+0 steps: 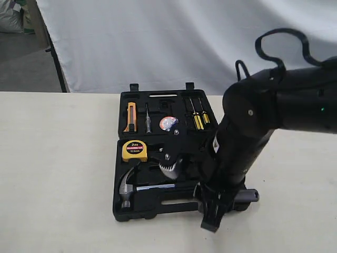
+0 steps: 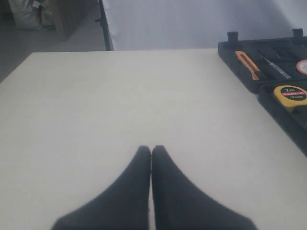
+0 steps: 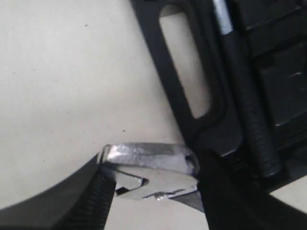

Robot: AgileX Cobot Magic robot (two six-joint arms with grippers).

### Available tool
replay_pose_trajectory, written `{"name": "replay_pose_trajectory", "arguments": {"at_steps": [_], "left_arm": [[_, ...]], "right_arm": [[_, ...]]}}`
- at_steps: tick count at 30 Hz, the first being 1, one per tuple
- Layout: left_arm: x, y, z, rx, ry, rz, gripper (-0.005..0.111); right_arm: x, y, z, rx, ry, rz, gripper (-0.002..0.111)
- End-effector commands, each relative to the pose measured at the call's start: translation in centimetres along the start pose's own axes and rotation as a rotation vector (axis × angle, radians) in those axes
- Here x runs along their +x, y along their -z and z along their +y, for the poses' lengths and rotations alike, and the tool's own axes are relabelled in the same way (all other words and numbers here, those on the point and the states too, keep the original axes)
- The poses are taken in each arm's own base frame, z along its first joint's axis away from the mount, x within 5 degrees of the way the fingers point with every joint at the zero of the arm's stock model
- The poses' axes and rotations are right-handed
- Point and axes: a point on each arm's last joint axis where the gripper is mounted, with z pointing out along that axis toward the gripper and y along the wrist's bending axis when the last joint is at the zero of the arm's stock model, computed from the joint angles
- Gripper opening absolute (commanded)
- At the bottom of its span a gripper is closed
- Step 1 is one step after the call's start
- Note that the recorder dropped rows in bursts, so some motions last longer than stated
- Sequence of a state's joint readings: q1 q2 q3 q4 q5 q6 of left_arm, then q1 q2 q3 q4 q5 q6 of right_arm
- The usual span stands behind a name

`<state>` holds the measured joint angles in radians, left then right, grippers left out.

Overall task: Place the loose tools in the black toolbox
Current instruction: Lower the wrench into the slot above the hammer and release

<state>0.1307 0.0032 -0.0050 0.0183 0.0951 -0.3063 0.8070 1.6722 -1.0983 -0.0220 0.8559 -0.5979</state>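
The black toolbox lies open on the table. In its near half the claw hammer rests in a recess; its black handle runs beside the slot handle. The tape roll sits in the far half. My right gripper hangs at the box's front edge, just outside it over the table. In the right wrist view that gripper is shut on the flashlight, held by its head. My left gripper is shut and holds nothing, over bare table left of the box.
A yellow tape measure, an orange-yellow utility knife and yellow-handled screwdrivers lie in the box. The right arm covers the box's right side. A white backdrop hangs behind the table.
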Motion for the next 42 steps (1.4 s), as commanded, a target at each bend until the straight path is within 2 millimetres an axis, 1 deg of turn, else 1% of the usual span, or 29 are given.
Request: {"name": "replay_pose_trajectory", "arguments": {"at_steps": [1,3,5,9,13,14,15,16,17,18,21,26,29,35,42], "left_arm": [[-0.2,0.0,0.1,-0.021,0.000,-0.020,0.001],[-0.2,0.0,0.1,-0.021,0.000,-0.020,0.001],[-0.2,0.0,0.1,-0.021,0.000,-0.020,0.001],[-0.2,0.0,0.1,-0.021,0.000,-0.020,0.001],[-0.2,0.0,0.1,-0.021,0.000,-0.020,0.001],[-0.2,0.0,0.1,-0.021,0.000,-0.020,0.001],[-0.2,0.0,0.1,-0.021,0.000,-0.020,0.001],[-0.2,0.0,0.1,-0.021,0.000,-0.020,0.001],[-0.2,0.0,0.1,-0.021,0.000,-0.020,0.001],[-0.2,0.0,0.1,-0.021,0.000,-0.020,0.001],[-0.2,0.0,0.1,-0.021,0.000,-0.020,0.001],[-0.2,0.0,0.1,-0.021,0.000,-0.020,0.001],[-0.2,0.0,0.1,-0.021,0.000,-0.020,0.001],[-0.2,0.0,0.1,-0.021,0.000,-0.020,0.001],[-0.2,0.0,0.1,-0.021,0.000,-0.020,0.001]], "right_arm": [[-0.9,1.7,-1.9,0.083,-0.025,-0.088,0.000],[-1.9,1.9,-2.6,0.113,-0.025,-0.131,0.000],[-3.0,1.6,-3.4,0.127,-0.028,-0.157,0.000],[-5.2,-0.5,-5.0,0.122,-0.034,-0.154,0.000],[-7.5,-3.3,-6.6,0.112,-0.064,-0.148,0.000],[-8.4,-4.8,-7.3,0.109,-0.069,-0.143,0.000],[-8.7,-5.3,-7.5,0.107,-0.069,-0.141,0.000],[-9.3,-6.7,-7.9,0.101,-0.071,-0.132,0.000],[-9.4,-7.1,-8.0,0.097,-0.071,-0.127,0.000],[-9.8,-8.0,-8.3,0.095,-0.070,-0.121,0.000],[-9.9,-9.3,-8.4,0.087,-0.066,-0.103,0.000],[-9.8,-10.2,-8.2,0.068,-0.078,-0.094,0.000],[-10.2,-10.5,-7.8,0.023,-0.130,-0.125,0.000],[-10.4,-10.5,-7.6,-0.005,-0.175,-0.154,0.000],[-10.4,-10.6,-7.5,-0.014,-0.244,-0.147,0.000]]}}
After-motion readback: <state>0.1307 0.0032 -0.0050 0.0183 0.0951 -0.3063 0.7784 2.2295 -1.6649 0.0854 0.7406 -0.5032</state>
